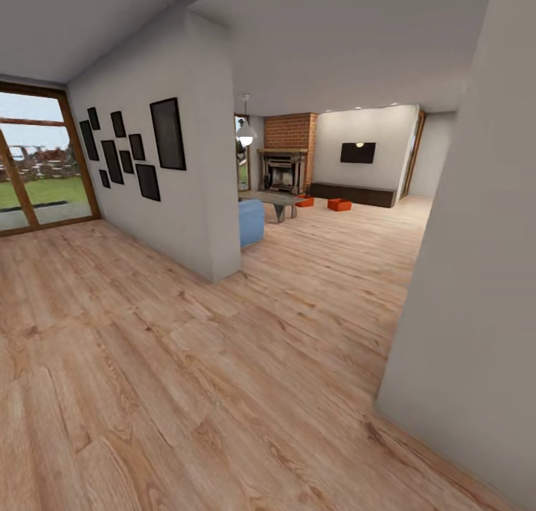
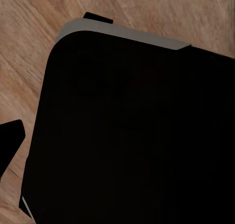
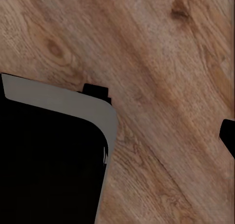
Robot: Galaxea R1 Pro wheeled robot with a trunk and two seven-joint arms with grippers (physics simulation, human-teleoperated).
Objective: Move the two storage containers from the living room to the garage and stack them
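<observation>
No legible text, label, brand, number or sign in my views. Dark rectangular picture frames (image 1: 126, 150) on white wall: blank from here. Black wall-mounted screen (image 1: 358, 152) beyond: no readable marking.

This is a home, seen from a hallway of light wood plank floor (image 1: 223, 362). A red brick fireplace (image 1: 286, 158) marks the living room beyond. Before it stands a low grey coffee table (image 1: 274, 200), nearer still a blue sofa end (image 1: 251, 222). Beside it hangs what seems a flat black television (image 1: 358, 152). Black picture frames (image 1: 126, 150) line the near white wall.
</observation>
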